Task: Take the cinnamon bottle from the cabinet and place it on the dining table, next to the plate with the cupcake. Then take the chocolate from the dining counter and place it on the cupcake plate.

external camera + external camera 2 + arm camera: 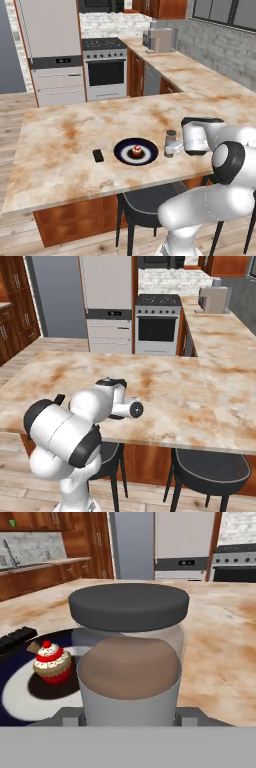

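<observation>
The cinnamon bottle (129, 662) sits closest to the hand view: a clear jar with a dark flat lid, brown powder filling its lower half. Grey gripper parts show at either side of the jar's base, but whether the fingers press on the glass cannot be told from here.

In the left base view the cinnamon bottle (171, 143) stands upright on the dining table (60, 150), just beside the plate (122, 152) at roughly its 3 o'clock. The gripper (173, 148) reaches in from the right and meets the bottle at its lower part; the bottle appears to sit between the fingers, though the view is too small to confirm a clamp.

The plate is dark-rimmed with a pale ring around a dark centre, and the cupcake (136, 151) stands on it. The hand view gives more detail: the cupcake (51, 662) has white frosting, red stripes and a red topping, and lies at about 9 o'clock of the jar.

The chocolate (98, 155), a small dark bar, lies flat on the table at the plate's 9 o'clock, near but apart from it. The hand view shows the chocolate (16, 638) beyond the plate rim.

In the right base view the robot's body hides the bottle and plate; the oven (157, 323) stands at 12 o'clock.
</observation>
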{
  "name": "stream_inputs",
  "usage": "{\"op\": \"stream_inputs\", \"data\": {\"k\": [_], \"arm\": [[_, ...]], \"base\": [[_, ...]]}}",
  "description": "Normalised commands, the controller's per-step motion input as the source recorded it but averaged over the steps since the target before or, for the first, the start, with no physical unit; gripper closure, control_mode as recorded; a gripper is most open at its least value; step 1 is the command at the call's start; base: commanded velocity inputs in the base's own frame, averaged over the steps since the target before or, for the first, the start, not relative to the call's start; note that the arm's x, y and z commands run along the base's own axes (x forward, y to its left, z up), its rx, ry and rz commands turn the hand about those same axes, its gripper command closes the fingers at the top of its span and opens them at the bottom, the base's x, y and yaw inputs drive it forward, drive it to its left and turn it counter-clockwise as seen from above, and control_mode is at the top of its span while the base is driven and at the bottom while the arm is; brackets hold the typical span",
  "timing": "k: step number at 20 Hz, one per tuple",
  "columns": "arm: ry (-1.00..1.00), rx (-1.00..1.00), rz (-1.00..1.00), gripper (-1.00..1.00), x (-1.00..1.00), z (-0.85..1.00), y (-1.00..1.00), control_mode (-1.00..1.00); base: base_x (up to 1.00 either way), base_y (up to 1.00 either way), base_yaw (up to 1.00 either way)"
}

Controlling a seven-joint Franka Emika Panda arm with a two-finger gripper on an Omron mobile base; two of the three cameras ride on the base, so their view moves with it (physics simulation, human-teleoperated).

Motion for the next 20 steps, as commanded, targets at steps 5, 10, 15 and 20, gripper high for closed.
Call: {"op": "stream_inputs", "data": {"k": [5, 10, 15, 20], "arm": [[-0.03, 0.0, 0.0, -1.0, 0.01, 0.02, 0.01, -1.0], [0.0, 0.0, 0.0, -1.0, 0.0, 0.43, 0.0, -1.0], [0.0, 0.0, 0.0, -1.0, 0.0, 0.98, 0.0, -1.0], [0.03, -0.02, 0.0, -1.0, -0.1, 1.0, 0.03, -1.0]], "base": [[0.0, 0.0, 0.0], [0.0, 0.0, 0.0], [0.0, 0.0, 0.0], [0.0, 0.0, 0.0]]}}
